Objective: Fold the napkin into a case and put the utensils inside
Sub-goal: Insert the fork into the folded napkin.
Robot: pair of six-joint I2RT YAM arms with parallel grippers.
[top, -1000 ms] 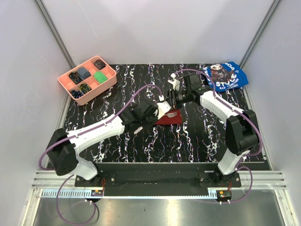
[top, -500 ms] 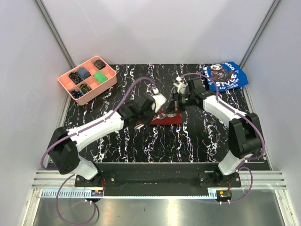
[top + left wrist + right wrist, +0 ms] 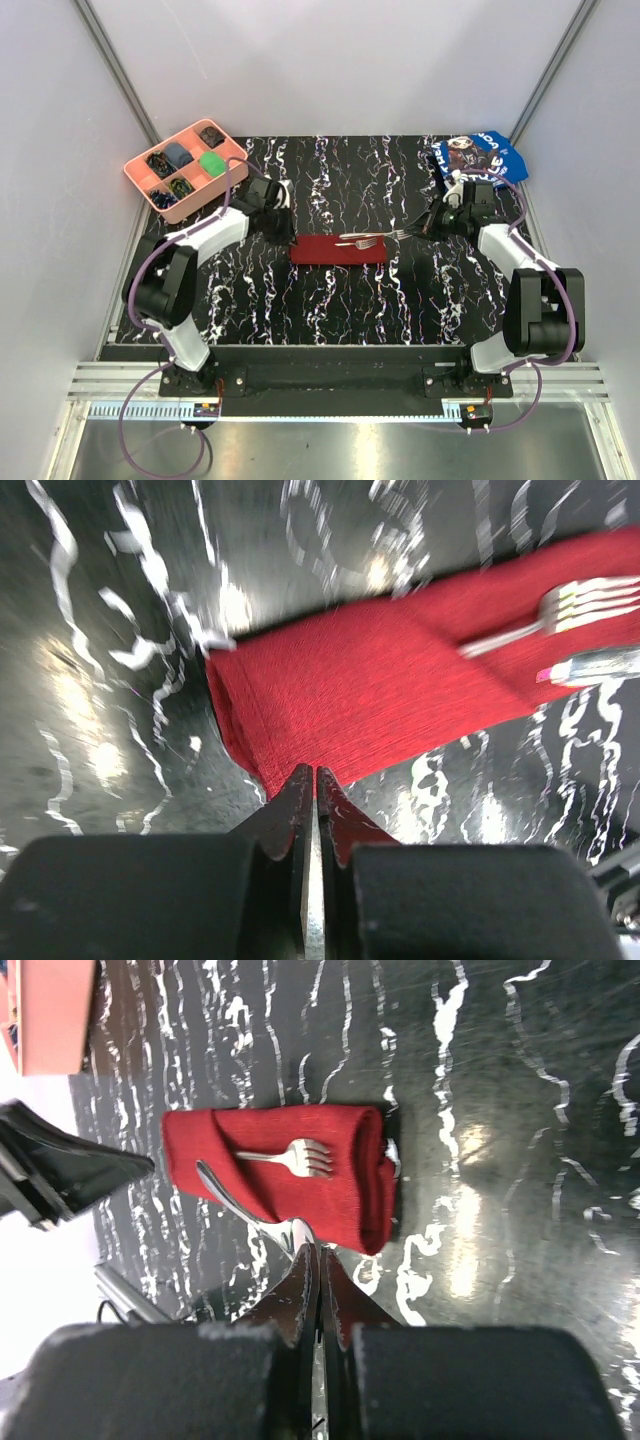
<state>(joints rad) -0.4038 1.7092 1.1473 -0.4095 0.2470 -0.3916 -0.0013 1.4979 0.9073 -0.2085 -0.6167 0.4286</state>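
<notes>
Left gripper (image 3: 309, 785) is pinched fully shut with nothing in it, tips hanging over the near-left corner of the case (image 3: 400, 670). Right gripper (image 3: 318, 1260) is closed too. One utensil's end runs right up to its tips, and I honestly can't tell if it's nipped or just touching.

Count: one red case, lying flat as a folded strip mid-table (image 3: 330, 300), and two utensils. The fork (image 3: 290, 1157) lies on top of the cloth, tines showing. The second utensil (image 3: 235, 1200) lies slantwise and sticks out past the cloth's edge toward the right gripper.

Further out there's one pink tray (image 3: 205, 197) at the back left and one blue cloth (image 3: 480, 160) at the back right. Both are well clear of the case.
</notes>
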